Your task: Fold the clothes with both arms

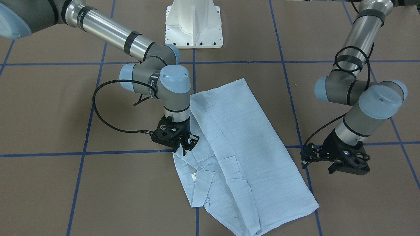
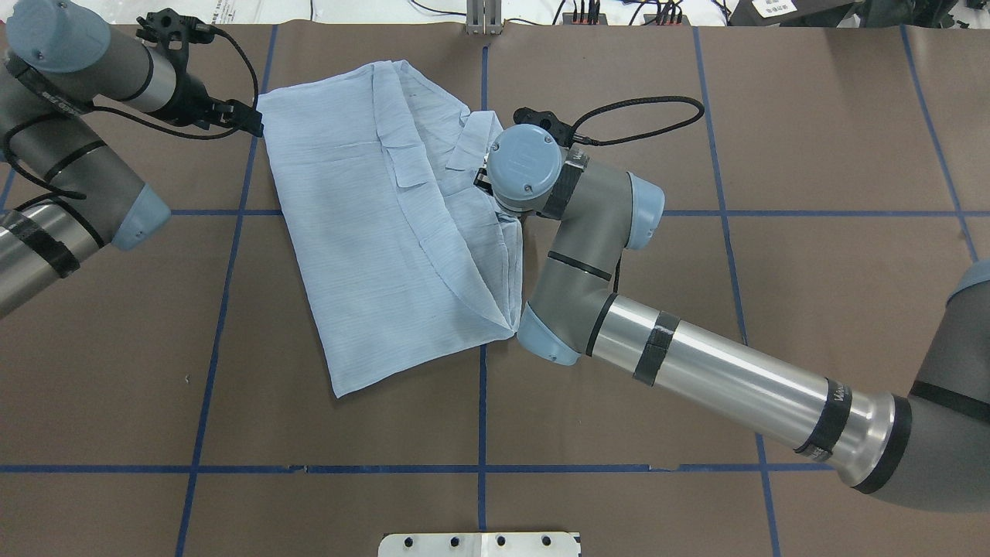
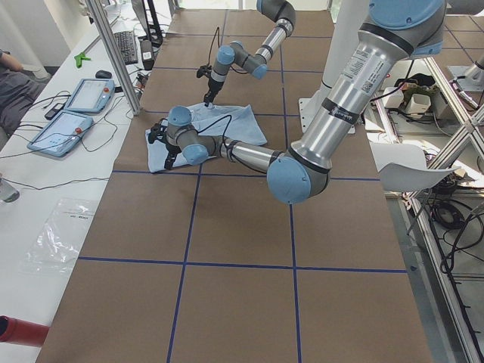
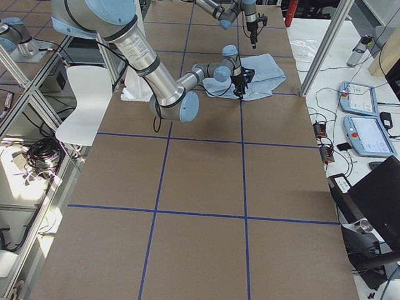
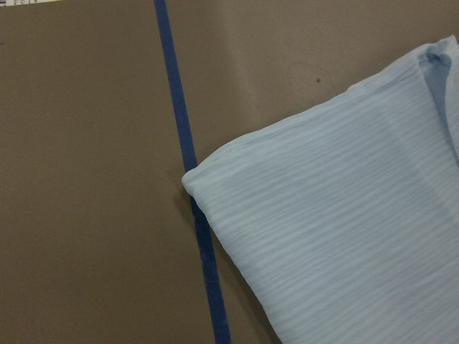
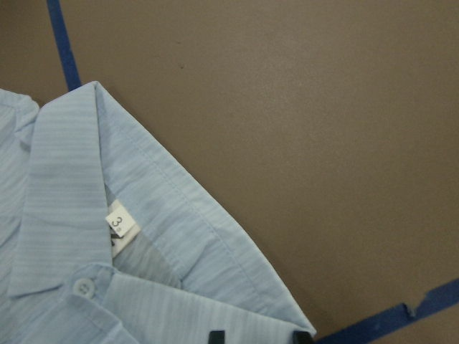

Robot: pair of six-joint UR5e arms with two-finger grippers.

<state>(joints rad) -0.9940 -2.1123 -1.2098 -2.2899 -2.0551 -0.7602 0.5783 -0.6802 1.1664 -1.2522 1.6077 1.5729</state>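
Presently the shirt (image 1: 242, 141) lies flat on the table (image 1: 98, 183). My right claw (image 1: 189, 144) stands open over its edge beside the collar (image 6: 64, 179). My left claw (image 1: 305, 158) hovers by a corner, jaw wide open.

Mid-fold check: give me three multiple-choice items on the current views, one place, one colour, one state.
1. The right gripper is: A) over the shirt near its collar; B) well clear of it; C) out of every view.
2. The tape lines on the table are: A) red; B) blue; C) yellow.
3. The shirt is: A) hanging in the air; B) balled up; C) lying spread on the table.
Answers: A, the front-facing view shows it above fabric beside the collar; B, the grid is blue; C, the overhead view shows it flat.
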